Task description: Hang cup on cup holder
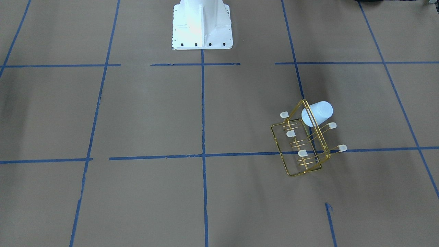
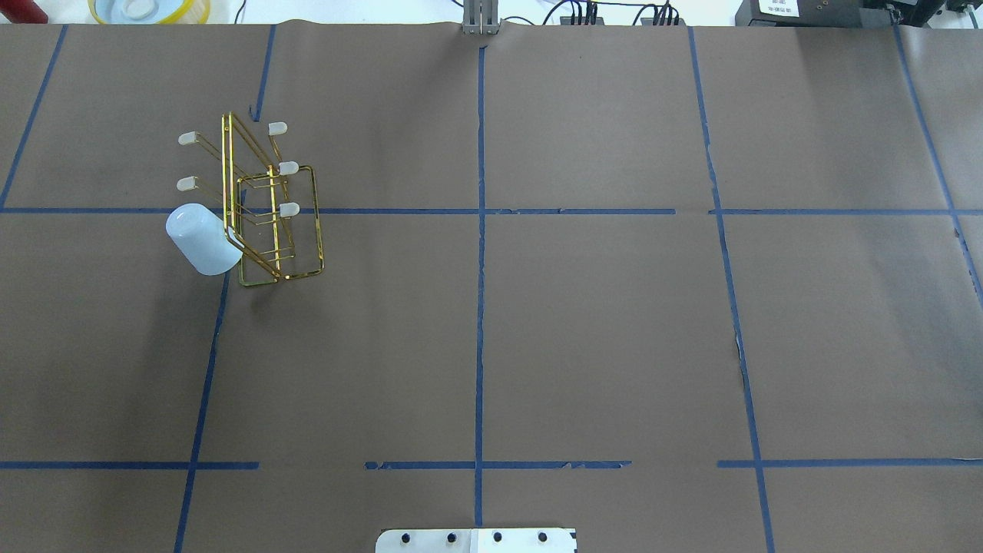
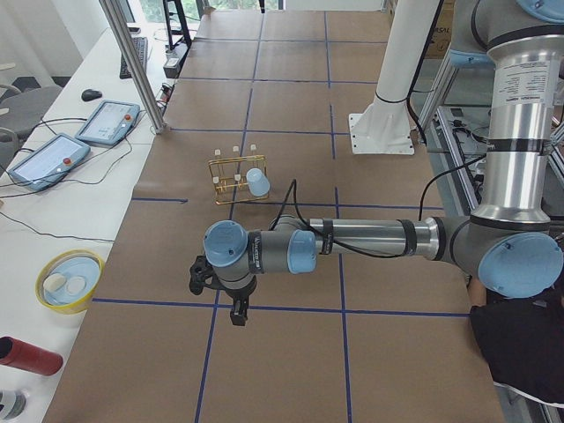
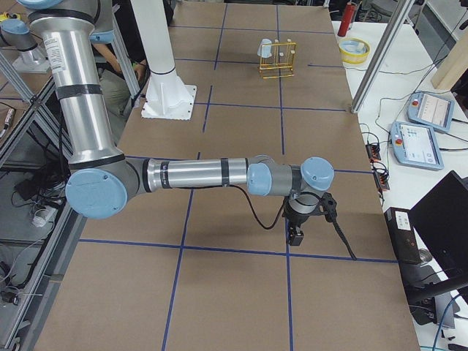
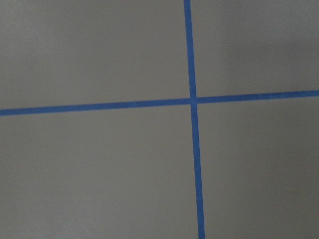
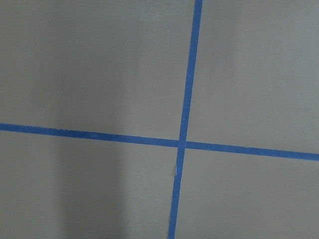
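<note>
**Inspector:** Where is the small pale-blue tapered plastic cup (image 1: 319,111)?

**Assessor:** It is tilted, mouth inward, over an end prong of the gold wire A-frame cup holder (image 1: 317,132). It appears raised off the brown paper-covered surface (image 2: 584,322). Five whitish caps stand bare. I judge the hanging done.

**Inspector:** And the tools?

**Assessor:** The left tool (image 3: 238,315) and the right tool (image 4: 296,235) hang well apart from the cup holder. Only the side cameras show them, so I cannot tell whether they are apart or together. Nothing appears outstanding.

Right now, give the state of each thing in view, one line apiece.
Pale-blue plastic tumbler: hung tilted on one prong.
Gold wire A-frame rack: upright, five prongs bare.
Left gripper: far from rack, open or shut unclear.
Right gripper: far from rack, open or shut unclear.
</note>
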Motion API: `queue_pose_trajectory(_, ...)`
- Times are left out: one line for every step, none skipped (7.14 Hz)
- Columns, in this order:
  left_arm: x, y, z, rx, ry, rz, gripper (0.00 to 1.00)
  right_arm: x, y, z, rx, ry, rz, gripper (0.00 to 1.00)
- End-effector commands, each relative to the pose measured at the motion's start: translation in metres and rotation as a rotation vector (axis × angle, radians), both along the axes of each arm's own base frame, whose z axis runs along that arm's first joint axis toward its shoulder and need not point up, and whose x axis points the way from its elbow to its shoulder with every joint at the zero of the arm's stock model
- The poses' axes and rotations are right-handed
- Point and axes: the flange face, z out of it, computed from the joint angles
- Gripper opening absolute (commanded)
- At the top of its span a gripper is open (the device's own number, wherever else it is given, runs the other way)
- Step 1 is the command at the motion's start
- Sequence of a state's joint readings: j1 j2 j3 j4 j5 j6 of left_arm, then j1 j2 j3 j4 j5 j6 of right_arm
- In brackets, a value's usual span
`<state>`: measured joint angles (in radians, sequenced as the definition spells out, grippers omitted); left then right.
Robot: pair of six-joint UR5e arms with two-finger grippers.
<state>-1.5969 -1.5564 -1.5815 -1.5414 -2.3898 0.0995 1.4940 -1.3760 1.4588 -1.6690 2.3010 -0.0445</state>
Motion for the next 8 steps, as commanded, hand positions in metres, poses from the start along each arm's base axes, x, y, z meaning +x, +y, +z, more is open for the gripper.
queue_pose_trajectory(0.0017,-0.0018,-0.0038,0.027,0.002,0.002,1.00,0.0001,0.0007,0.0008,-0.002,0.000,0.001,1.00)
queue_pose_trajectory(0.0009,-0.0023,-0.0071,0.066,0.002,0.001,1.00,0.0001,0.0007,0.0009,-0.002,0.000,0.000,1.00)
queue_pose_trajectory(0.0008,-0.0015,-0.0069,0.064,0.000,0.001,1.00,0.0001,0.0007,0.0009,-0.001,0.000,0.000,1.00)
queue_pose_trajectory(0.0007,-0.0016,-0.0076,0.066,-0.002,0.001,1.00,-0.0008,0.0007,0.0009,-0.001,0.000,-0.001,1.00)
queue_pose_trajectory(0.0004,-0.0017,-0.0074,0.067,-0.006,0.001,1.00,0.0001,0.0007,0.0009,-0.001,0.000,0.000,1.00)
queue_pose_trajectory(0.0004,-0.0016,-0.0072,0.066,-0.006,0.001,1.00,0.0001,0.0007,0.0009,-0.001,0.000,0.000,1.00)
queue_pose_trajectory(0.0010,-0.0018,-0.0071,0.066,-0.008,0.002,1.00,0.0001,0.0007,0.0009,-0.001,0.000,0.000,1.00)
queue_pose_trajectory(0.0003,-0.0016,-0.0071,0.066,-0.008,0.001,1.00,0.0001,0.0007,0.0009,-0.001,0.000,0.000,1.00)
